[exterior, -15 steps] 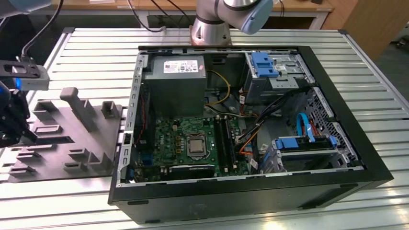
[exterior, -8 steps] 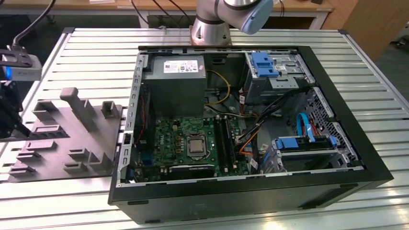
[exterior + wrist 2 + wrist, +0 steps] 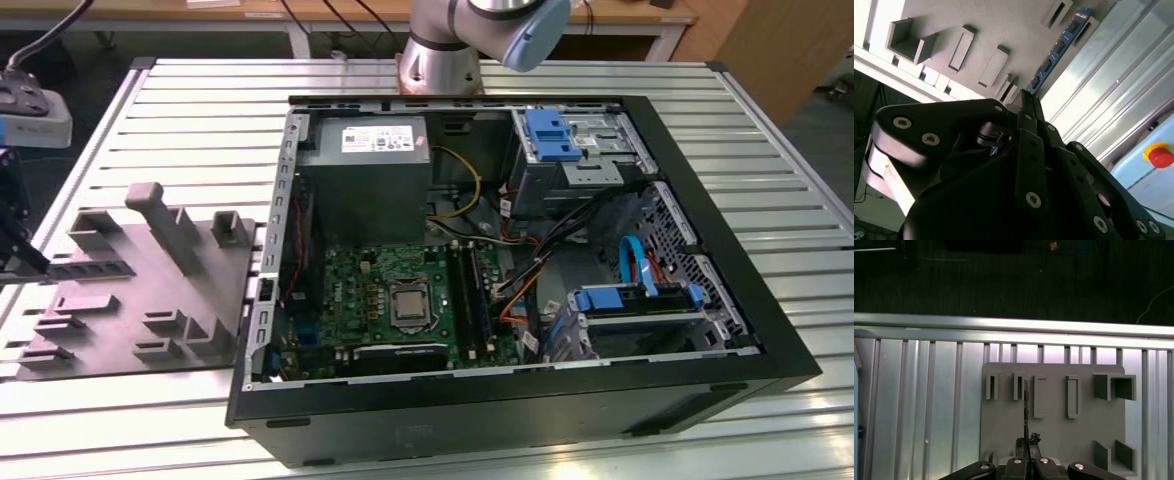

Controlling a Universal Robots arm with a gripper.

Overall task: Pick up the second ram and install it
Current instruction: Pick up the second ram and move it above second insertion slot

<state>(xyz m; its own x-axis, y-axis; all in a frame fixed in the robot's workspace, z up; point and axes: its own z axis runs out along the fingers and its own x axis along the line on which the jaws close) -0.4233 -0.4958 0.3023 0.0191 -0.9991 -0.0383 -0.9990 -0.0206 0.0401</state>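
At the gripper [image 3: 1026, 96] tips: jaws look pinched together on the second ram [image 3: 1059, 46]. Judgement: carry it clear of the grey fixture plate [image 3: 1004, 25] with no twist and squeeze on the flat board faces, so the stick doesn't catch on its holders. Ram stands on edge and runs straight ahead from the tips, near end between them, far end by a slot block.
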